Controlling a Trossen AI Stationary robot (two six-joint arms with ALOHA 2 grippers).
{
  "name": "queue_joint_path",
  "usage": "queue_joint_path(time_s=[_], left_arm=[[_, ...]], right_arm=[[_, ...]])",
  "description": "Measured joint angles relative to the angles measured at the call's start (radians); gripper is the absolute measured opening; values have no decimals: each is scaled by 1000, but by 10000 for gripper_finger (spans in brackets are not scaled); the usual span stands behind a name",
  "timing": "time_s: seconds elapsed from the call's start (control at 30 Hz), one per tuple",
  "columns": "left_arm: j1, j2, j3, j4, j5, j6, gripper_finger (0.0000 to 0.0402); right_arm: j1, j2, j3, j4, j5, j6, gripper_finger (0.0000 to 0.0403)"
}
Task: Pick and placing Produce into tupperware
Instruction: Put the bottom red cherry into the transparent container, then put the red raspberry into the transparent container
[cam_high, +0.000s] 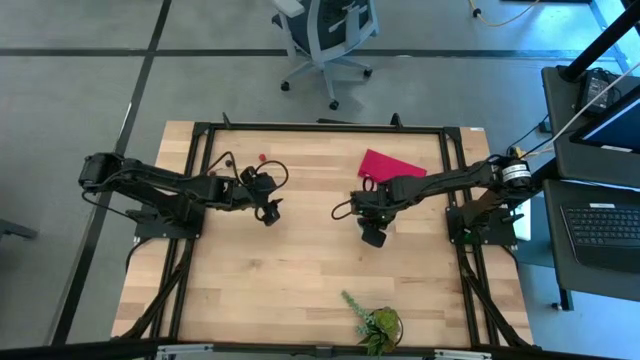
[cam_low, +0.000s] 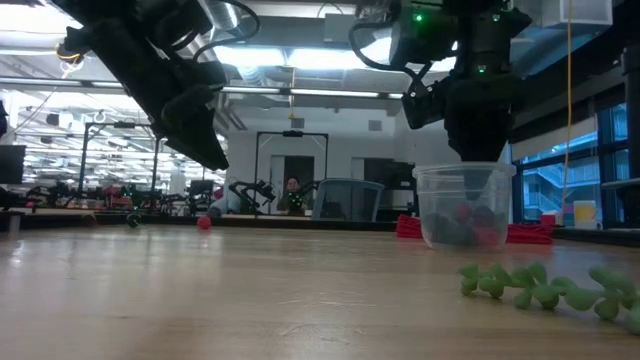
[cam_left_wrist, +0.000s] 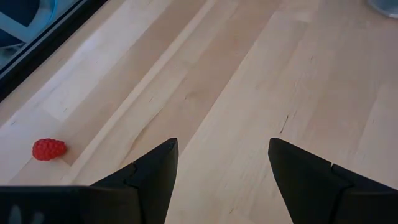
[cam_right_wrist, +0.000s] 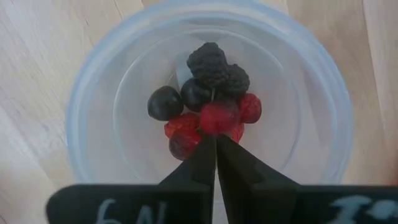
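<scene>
Drop step, by my read. Right pincer (cam_right_wrist: 216, 146) hangs directly over the tupperware (cam_right_wrist: 93, 81), tips pressed together with a red berry (cam_right_wrist: 217, 116) right at them. Can't tell whether that berry is pinched or already lying on the pile. Fruit already in the cup: dark round ones, a blackberry-like cluster, a few reds. Level with the bench, the right pincer (cam_low: 478, 140) sits just above the tupperware (cam_low: 463, 205) rim.

Left pincer (cam_left_wrist: 219, 168) is spread wide and empty, hovering above bare bench (cam_left_wrist: 261, 74) well to the left of the tupperware. One loose red berry (cam_left_wrist: 49, 149) lies near it on the bench. From above, another small red fruit (cam_high: 261, 157) sits beyond the left pincer (cam_high: 271, 215), farther from the tupperware.

Next, in my judgement: right parts its tips, lifts clear; left drops onto the loose berry, which needs a narrow, well-centred close since the fruit is tiny and may roll.

Hard to make out:
- from above, the tupperware is hidden under the right pincer (cam_high: 373, 238)
- exact fruit count in the cup, pieces overlap
- green plant (cam_high: 378, 322) partly cut off at the bench edge
</scene>
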Motion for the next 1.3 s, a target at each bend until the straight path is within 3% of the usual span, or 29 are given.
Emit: queue_joint_path(time_s=[0.23, 0.5, 0.7, 0.8, 0.97, 1.13, 1.3], left_arm=[[0, 0, 0, 0, 0, -1, 244], [0, 0, 0, 0, 0, -1, 244], [2, 0, 0, 14, -6, -2, 244], [9, 0, 0, 14, -7, -34, 244], [59, 0, 0, 19, 43, -50, 244], [195, 0, 15, 18, 230, -26, 244], [355, 0, 78, -39, 256, -36, 244]], right_arm=[[0, -1, 0, 12, 1, 9, 33], [0, -2, 122, -96, 7, -58, 140], [6, -78, 217, -126, 178, -182, 197], [8, -189, 151, 3, 220, -257, 208], [9, -407, -77, 320, 220, -320, 209], [9, -562, -327, 634, 220, -322, 198], [8, -628, -492, 810, 218, -324, 190]])
